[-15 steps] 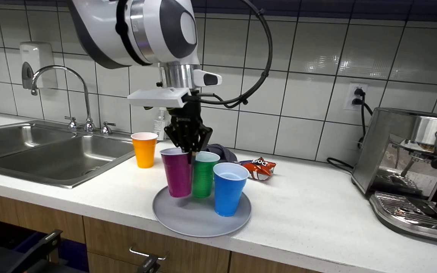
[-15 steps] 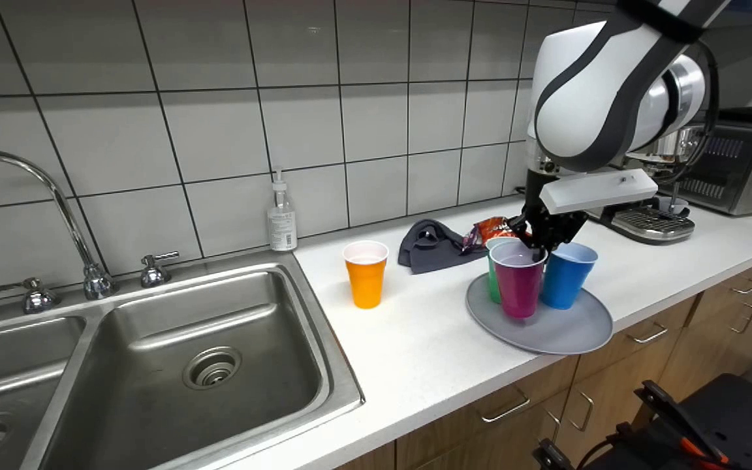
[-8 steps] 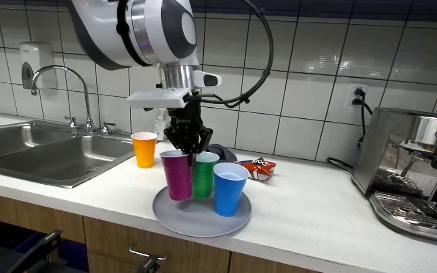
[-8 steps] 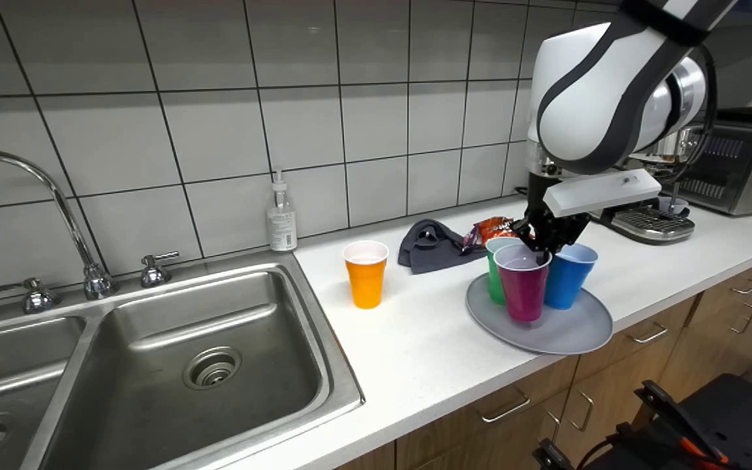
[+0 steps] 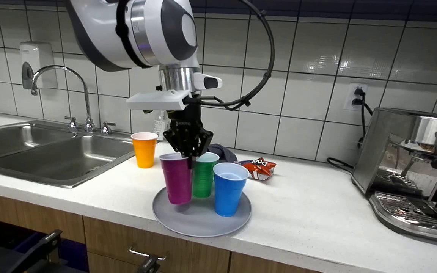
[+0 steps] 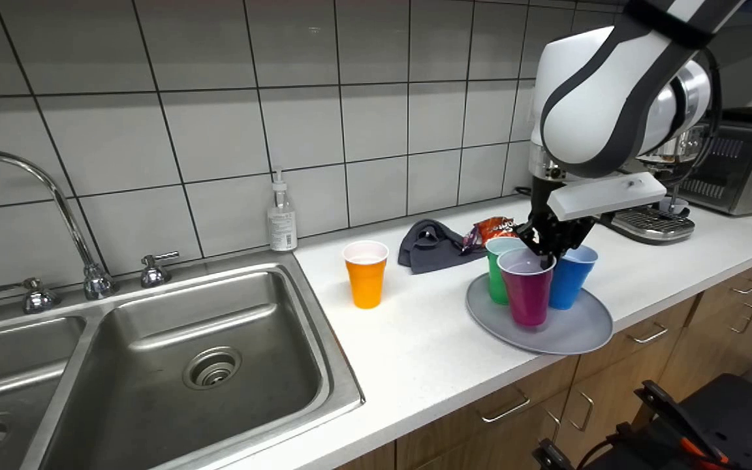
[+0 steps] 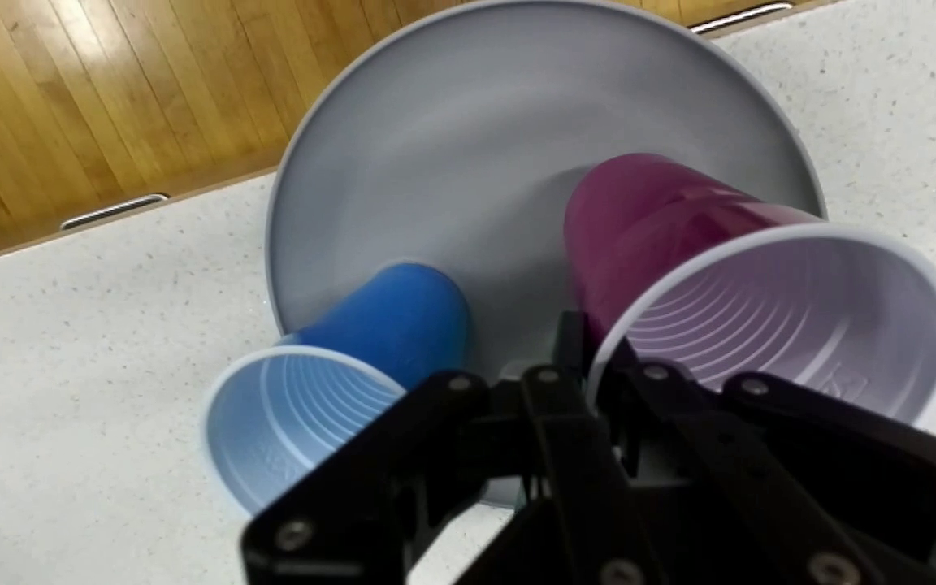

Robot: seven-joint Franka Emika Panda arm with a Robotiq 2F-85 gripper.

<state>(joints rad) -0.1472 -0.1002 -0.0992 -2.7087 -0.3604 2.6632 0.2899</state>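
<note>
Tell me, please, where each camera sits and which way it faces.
An exterior view: before the counter, facing the tiled wall, coffee machine at right; arm and gripper show.
An exterior view: close to the sink, also facing the tiled wall; arm and gripper show.
Wrist view: on the arm, looking down at plate and purple cup; gripper fingers show.
Both exterior views share the orange cup.

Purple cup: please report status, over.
Gripper shut on purple cup at rim. Cup over grey plate, contact unclear. Green cup, blue cup close beside.

free: plate (image 5: pixel 203 224) front | blocking: blue cup (image 5: pixel 228 197), green cup (image 5: pixel 204 178) perhaps touching purple cup (image 5: pixel 178 180)
</note>
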